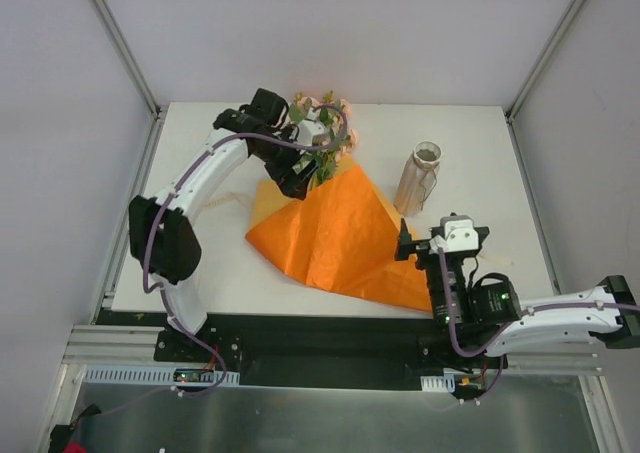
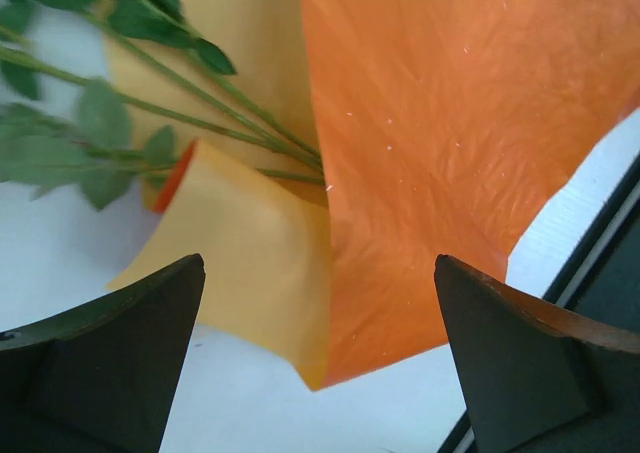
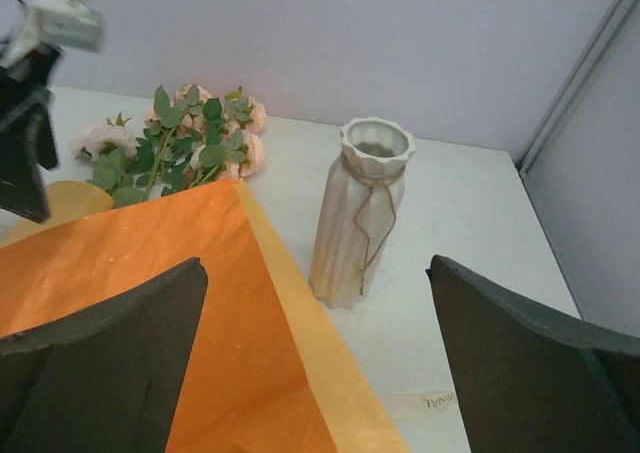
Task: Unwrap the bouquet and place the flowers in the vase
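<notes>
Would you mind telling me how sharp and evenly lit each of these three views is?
Top external: even, soft light, faint shadows, the orange paper crisp. Left wrist: the leaves look soft, the left pincer's fingers nearly black. Right wrist: the vase is sharp, without glare.

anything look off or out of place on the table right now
Nothing spilled or damaged. The orange paper lies unfolded but rumpled, one corner curled up beside the flower stems; the vase stands upright beside it.
</notes>
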Robot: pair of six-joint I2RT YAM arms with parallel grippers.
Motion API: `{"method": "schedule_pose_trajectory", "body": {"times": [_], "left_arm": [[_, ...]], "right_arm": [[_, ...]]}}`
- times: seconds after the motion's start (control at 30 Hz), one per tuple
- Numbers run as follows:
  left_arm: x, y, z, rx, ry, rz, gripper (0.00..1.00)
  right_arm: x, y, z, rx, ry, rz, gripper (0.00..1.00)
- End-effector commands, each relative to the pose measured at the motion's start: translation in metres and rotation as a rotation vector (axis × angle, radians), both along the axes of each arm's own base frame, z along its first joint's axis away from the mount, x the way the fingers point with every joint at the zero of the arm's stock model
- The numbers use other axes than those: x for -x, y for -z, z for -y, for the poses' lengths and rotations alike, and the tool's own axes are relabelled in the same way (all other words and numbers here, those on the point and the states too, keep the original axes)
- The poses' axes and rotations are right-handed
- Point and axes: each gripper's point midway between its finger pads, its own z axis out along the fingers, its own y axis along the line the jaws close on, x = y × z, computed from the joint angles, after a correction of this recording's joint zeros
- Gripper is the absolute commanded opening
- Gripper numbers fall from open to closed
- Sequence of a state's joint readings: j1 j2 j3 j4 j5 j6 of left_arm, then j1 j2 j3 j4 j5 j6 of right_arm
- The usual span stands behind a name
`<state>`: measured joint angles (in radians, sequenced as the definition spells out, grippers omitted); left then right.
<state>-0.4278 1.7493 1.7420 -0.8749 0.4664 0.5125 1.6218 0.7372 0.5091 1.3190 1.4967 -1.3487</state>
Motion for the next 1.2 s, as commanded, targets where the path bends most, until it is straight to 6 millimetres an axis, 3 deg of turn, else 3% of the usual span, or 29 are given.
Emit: {"method": "schedule_pose_trajectory", "body": {"times": [0.0, 0.07, 0.2, 0.23, 0.33, 0.43, 0.47, 0.5, 0.53, 0.57, 0.6, 0.63, 0.73, 0.87, 1.0, 1.17], "left_arm": [[0.031, 0.030, 0.027, 0.088, 0.175, -0.212, 0.99], [0.033, 0.032, 0.034, 0.112, 0.203, -0.255, 0.99], [0.030, 0.036, 0.035, 0.114, 0.213, -0.250, 0.99], [0.030, 0.036, 0.035, 0.114, 0.213, -0.249, 0.99], [0.025, 0.033, 0.038, 0.125, 0.210, -0.226, 0.99], [0.018, 0.040, 0.040, 0.116, 0.198, -0.223, 0.99], [0.017, 0.046, 0.040, 0.110, 0.198, -0.232, 0.99], [0.014, 0.047, 0.041, 0.104, 0.202, -0.226, 0.99], [0.012, 0.047, 0.042, 0.103, 0.201, -0.223, 0.99], [0.010, 0.049, 0.043, 0.100, 0.200, -0.223, 0.99], [0.007, 0.046, 0.045, 0.106, 0.201, -0.212, 0.99], [0.007, 0.046, 0.045, 0.105, 0.203, -0.211, 0.97], [0.012, 0.051, 0.043, 0.093, 0.222, -0.210, 0.93], [0.018, 0.063, 0.040, 0.076, 0.230, -0.238, 0.84], [0.009, 0.072, 0.039, 0.045, 0.218, -0.234, 0.89], [-0.002, 0.083, 0.042, 0.029, 0.197, -0.249, 0.91]], "right_arm": [[0.013, 0.005, -0.009, -0.127, 0.059, -0.181, 0.97], [0.015, -0.007, -0.028, -0.029, 0.061, -0.181, 0.97], [0.009, -0.029, -0.035, 0.132, 0.079, -0.146, 0.96], [0.007, -0.030, -0.045, 0.210, 0.086, -0.132, 0.97], [-0.012, -0.048, -0.055, 0.359, 0.175, -0.116, 0.97], [-0.032, -0.098, -0.036, 0.246, 0.235, -0.029, 0.97], [-0.036, -0.111, -0.038, 0.212, 0.235, 0.003, 0.97], [-0.042, -0.105, -0.054, 0.543, 0.198, 0.012, 0.97], [-0.051, -0.147, -0.048, 0.504, 0.084, 0.081, 0.97], [-0.060, -0.135, -0.061, 0.082, -0.039, -0.030, 0.99], [-0.068, -0.125, -0.039, 0.134, -0.062, -0.129, 0.96], [-0.078, -0.135, -0.029, 0.055, -0.101, -0.120, 0.96], [-0.083, -0.146, -0.033, 0.028, -0.199, -0.099, 1.00], [-0.094, -0.125, -0.029, -0.043, -0.237, -0.175, 1.00], [-0.092, -0.107, -0.036, -0.091, -0.306, -0.227, 1.00], [-0.086, -0.099, -0.039, -0.108, -0.336, -0.229, 1.00]]}}
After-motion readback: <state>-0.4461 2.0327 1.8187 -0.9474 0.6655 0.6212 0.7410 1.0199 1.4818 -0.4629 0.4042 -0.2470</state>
